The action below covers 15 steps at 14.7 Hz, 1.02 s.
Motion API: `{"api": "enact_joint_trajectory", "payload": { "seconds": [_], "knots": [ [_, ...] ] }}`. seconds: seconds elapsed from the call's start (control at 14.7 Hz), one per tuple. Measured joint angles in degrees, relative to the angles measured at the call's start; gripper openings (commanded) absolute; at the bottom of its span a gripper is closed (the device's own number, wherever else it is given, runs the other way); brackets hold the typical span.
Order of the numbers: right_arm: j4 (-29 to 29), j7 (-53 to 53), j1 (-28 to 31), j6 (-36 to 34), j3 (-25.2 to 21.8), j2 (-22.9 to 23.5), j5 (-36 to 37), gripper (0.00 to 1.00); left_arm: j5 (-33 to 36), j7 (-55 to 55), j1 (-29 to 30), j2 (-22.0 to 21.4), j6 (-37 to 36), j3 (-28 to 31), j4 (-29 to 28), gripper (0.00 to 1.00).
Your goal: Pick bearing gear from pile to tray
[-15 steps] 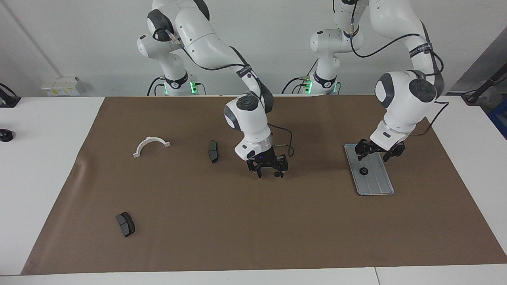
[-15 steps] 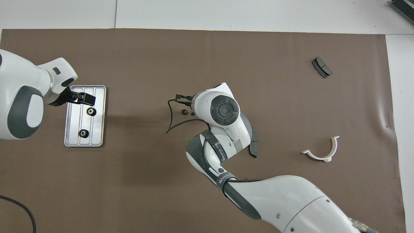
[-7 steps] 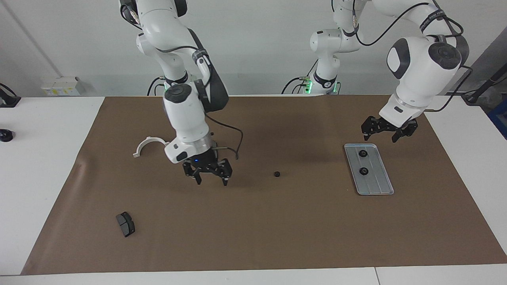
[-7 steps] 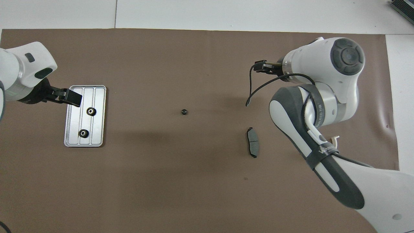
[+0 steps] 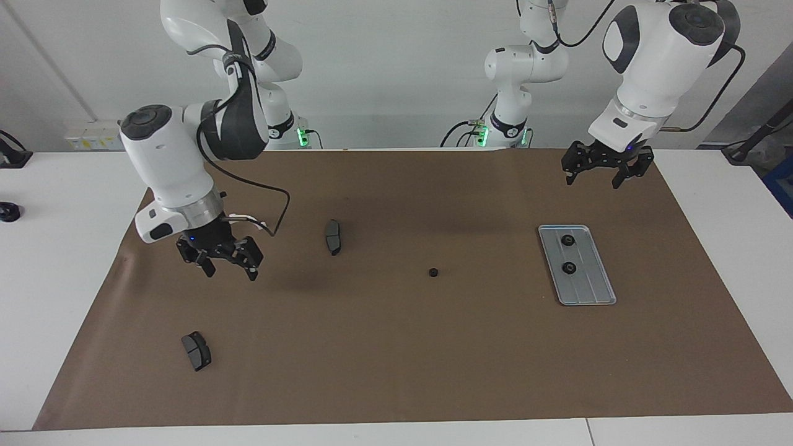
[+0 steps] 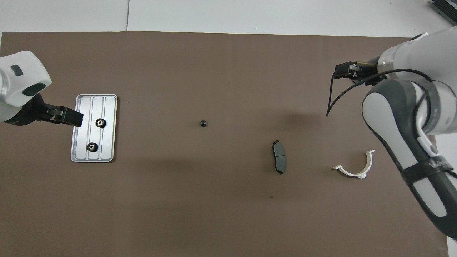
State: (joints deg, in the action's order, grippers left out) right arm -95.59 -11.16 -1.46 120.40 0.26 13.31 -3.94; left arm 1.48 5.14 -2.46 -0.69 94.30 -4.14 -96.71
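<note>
The tray [image 5: 591, 290] lies long axis running away from the robots; both grippers' jaws apart, empty.

No readable text — lettering on right arm band [image 6: 436, 165] too small to read.

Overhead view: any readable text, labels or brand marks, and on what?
White lettering on the dark band of the right arm: only partly in view, too blurred to read.
Tray, gears, brake pad, bracket: no markings visible.
</note>
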Motion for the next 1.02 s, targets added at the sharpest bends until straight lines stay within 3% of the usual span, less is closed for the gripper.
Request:
{"api": "enact_joint_trajectory", "payload": {
  "seconds": [0.55, 0.82, 1.02],
  "knots": [
    [1.21, 0.92, 1.83, -16.73, 0.01, -10.72, 0.19, 1.0, -2.19, -0.03, -0.85, 0.0, -2.76, 0.47, 2.32, 1.0],
    [6.35, 4.94, 2.39, -27.92, -0.03, -11.9, 2.03, 1.0, -2.57, -0.05, -4.88, -0.01, -2.85, 2.11, 2.34, 1.0],
    [6.99, 5.28, 3.23, -30.22, -0.04, -11.86, 2.07, 1.0, -2.55, 0.04, -5.46, -0.2, -2.84, 3.55, 2.41, 1.0]
  ]
}}
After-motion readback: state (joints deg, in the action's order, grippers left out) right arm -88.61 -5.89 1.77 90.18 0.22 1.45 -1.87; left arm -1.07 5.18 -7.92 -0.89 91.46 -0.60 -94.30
